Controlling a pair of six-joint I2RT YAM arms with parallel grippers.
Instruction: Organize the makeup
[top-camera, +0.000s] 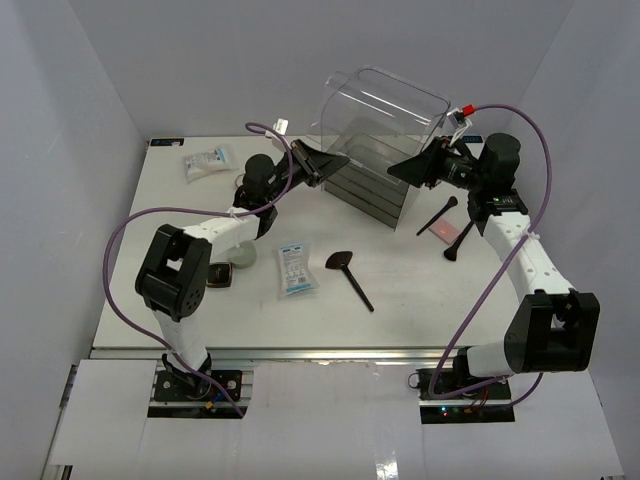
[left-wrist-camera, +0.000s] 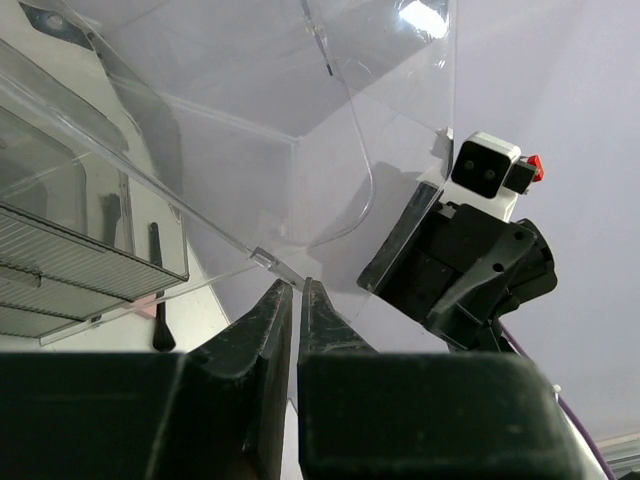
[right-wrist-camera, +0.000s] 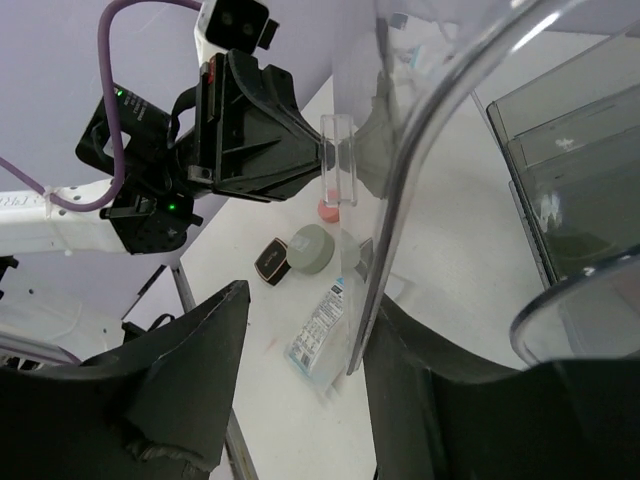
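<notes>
White worktop: left jaws pinch the clear box by its tab, right jaws gape astride its edge; flat-headed brush lies at 6 o'clock, well apart.

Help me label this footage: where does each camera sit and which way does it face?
Top: above and behind, looking down on the table; left arm and right arm show whole.
Left wrist: on the left gripper, looking through the clear lid at the right gripper.
Right wrist: on the right gripper, looking past the lid's edge at the left gripper.
Shared: the wrist views face each other across the lid.
</notes>
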